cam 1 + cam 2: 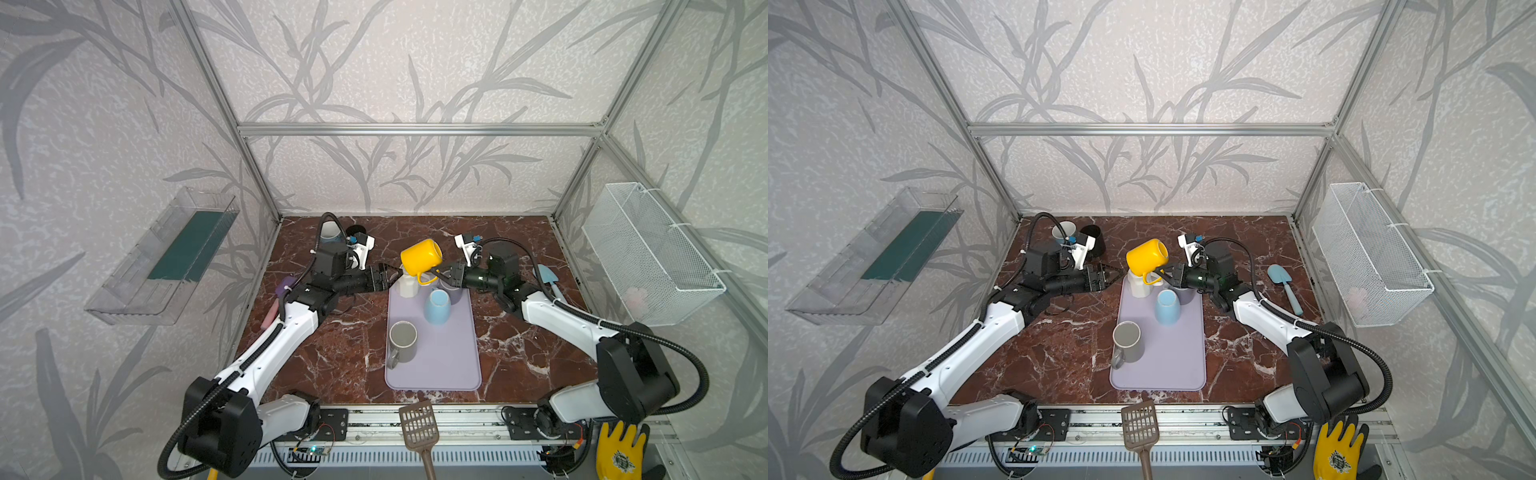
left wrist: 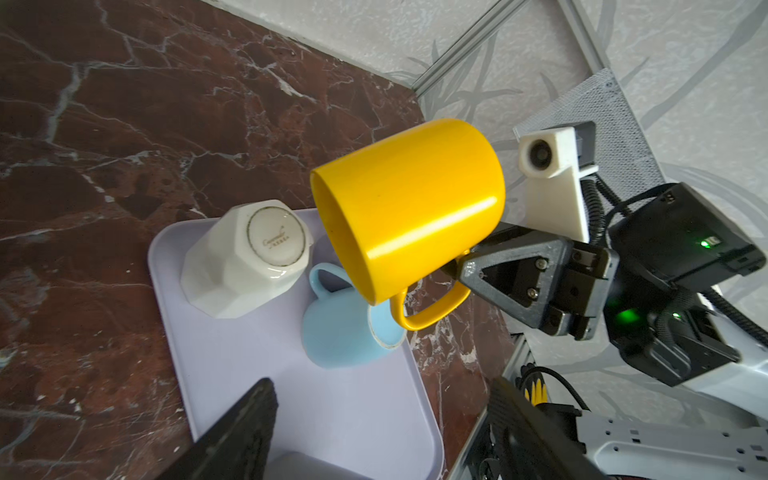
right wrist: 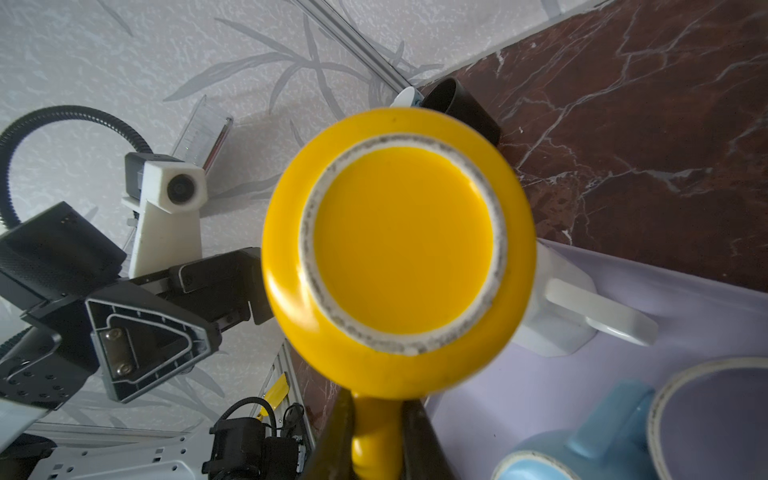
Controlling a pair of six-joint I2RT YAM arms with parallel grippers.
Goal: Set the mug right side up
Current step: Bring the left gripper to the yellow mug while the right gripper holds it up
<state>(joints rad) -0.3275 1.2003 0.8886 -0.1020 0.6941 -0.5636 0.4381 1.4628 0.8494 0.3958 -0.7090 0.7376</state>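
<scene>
The yellow mug [image 1: 420, 257] [image 1: 1147, 257] hangs in the air over the far end of the lavender tray [image 1: 449, 365]. It is tipped on its side, mouth toward the left arm and handle downward. My right gripper [image 1: 438, 274] [image 3: 376, 419] is shut on the mug's handle; the right wrist view shows the mug's base [image 3: 399, 245]. My left gripper [image 1: 395, 274] [image 2: 382, 399] stands open just left of the mug's rim, with nothing between its fingers. In the left wrist view the mug [image 2: 407, 208] fills the middle, with its mouth partly turned toward that camera.
On the tray stand an upturned white faceted mug [image 1: 407, 286], an upturned blue mug [image 1: 437, 306] and an upright grey mug [image 1: 402, 340]. Two cups [image 1: 332, 232] stand at the back left. A blue scoop [image 1: 548, 278] lies at the right and a brown slotted spatula [image 1: 419, 424] at the front edge.
</scene>
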